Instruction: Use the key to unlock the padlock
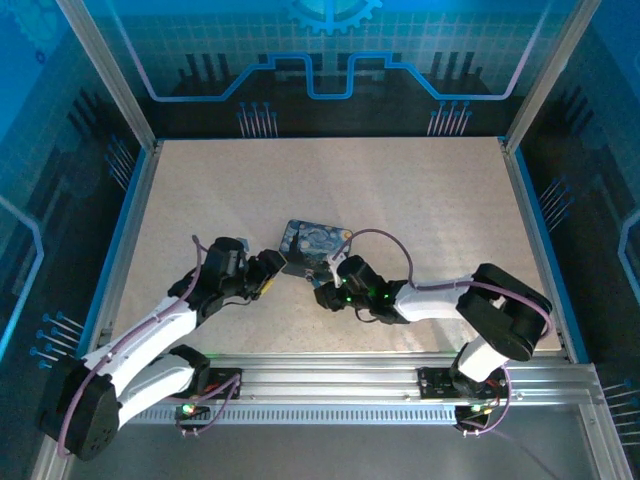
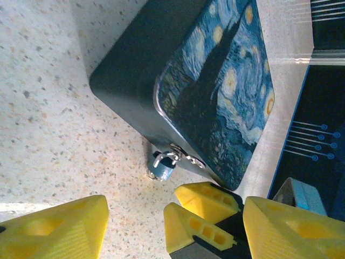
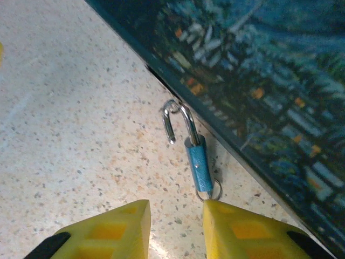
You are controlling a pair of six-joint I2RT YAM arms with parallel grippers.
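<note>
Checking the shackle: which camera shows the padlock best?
Right wrist: the padlock is close, its shackle hooked at the tin's edge. Left wrist shows it smaller, against the tin's side; in the top view it is too small to tell.

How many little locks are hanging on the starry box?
1. The blue padlock hangs from the latch on the side of the starry tin, low by the table. The tin's other sides are hidden, so more could be there.
</note>
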